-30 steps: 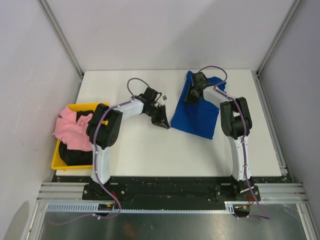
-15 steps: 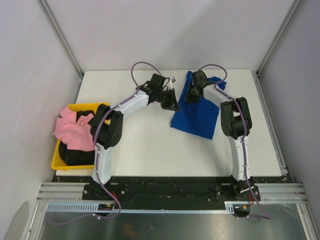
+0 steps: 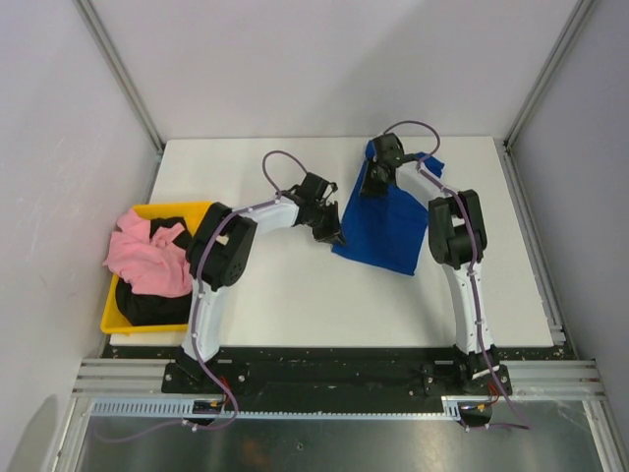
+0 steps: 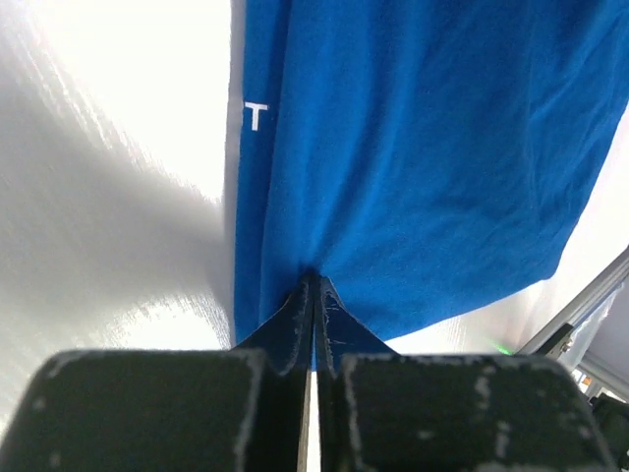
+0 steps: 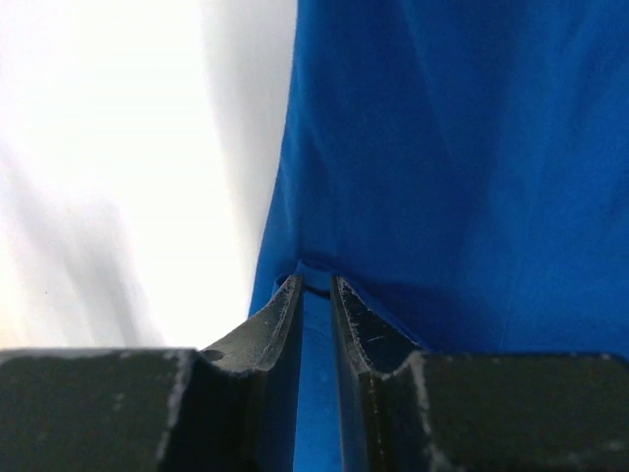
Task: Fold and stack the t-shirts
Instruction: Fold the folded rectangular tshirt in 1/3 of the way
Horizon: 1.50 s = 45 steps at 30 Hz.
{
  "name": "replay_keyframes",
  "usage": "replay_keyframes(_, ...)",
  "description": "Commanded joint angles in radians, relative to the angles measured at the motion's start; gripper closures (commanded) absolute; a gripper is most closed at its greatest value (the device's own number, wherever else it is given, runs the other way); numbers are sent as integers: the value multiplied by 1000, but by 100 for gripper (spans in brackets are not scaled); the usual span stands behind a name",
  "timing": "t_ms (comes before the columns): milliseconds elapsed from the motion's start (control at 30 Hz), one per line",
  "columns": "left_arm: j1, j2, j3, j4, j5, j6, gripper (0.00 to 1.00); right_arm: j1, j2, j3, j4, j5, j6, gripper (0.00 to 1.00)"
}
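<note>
The royal-blue t-shirt point(image 3: 388, 221) lies folded on the white table point(image 3: 275, 285), right of centre. My left gripper point(image 3: 330, 232) is at its near-left corner. In the left wrist view the left gripper point(image 4: 314, 283) is shut, pinching the blue t-shirt's point(image 4: 423, 147) edge below a white printed letter point(image 4: 256, 116). My right gripper point(image 3: 376, 183) sits at the shirt's far-left edge. In the right wrist view the right gripper point(image 5: 316, 287) is shut on a fold of the blue t-shirt point(image 5: 452, 147). A pink t-shirt point(image 3: 147, 258) lies crumpled over a black t-shirt point(image 3: 147, 303).
A yellow plastic bin point(image 3: 111, 313) at the table's left edge holds the pink and black shirts. Grey walls and metal frame posts point(image 3: 123, 74) enclose the table on three sides. Both arm bases stand at the near edge.
My left gripper swung toward the far side, then came back to the blue shirt's near-left corner and closed on its edge. The right gripper kept its hold and hardly moved.
</note>
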State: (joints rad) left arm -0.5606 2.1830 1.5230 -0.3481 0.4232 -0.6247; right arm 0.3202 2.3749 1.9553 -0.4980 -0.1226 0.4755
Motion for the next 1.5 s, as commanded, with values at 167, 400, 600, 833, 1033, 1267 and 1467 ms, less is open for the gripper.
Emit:
replay_keyframes(167, -5, -59, -116, -60, -130, 7, 100, 8, -15, 146, -103, 41, -58, 71)
replay_keyframes(400, -12, -151, -231, -52, -171, -11, 100, -10, -224, -20, -131, 83, -56, 68)
replay_keyframes(600, -39, -245, -369, -3, -177, -69, 100, -14, -495, -416, -58, 78, 22, 69)
replay_keyframes(833, -76, -361, -514, 55, -186, -128, 100, 64, -711, -703, -30, 121, 53, 72)
replay_keyframes(1033, -88, -394, -555, 74, -187, -138, 100, 120, -698, -739, -13, 153, 69, 74)
replay_keyframes(1267, -90, -403, -562, 81, -185, -137, 100, 109, -598, -717, 66, 136, 80, 75)
replay_keyframes(1467, -90, -403, -564, 84, -183, -133, 100, 82, -456, -597, 61, 139, 66, 75)
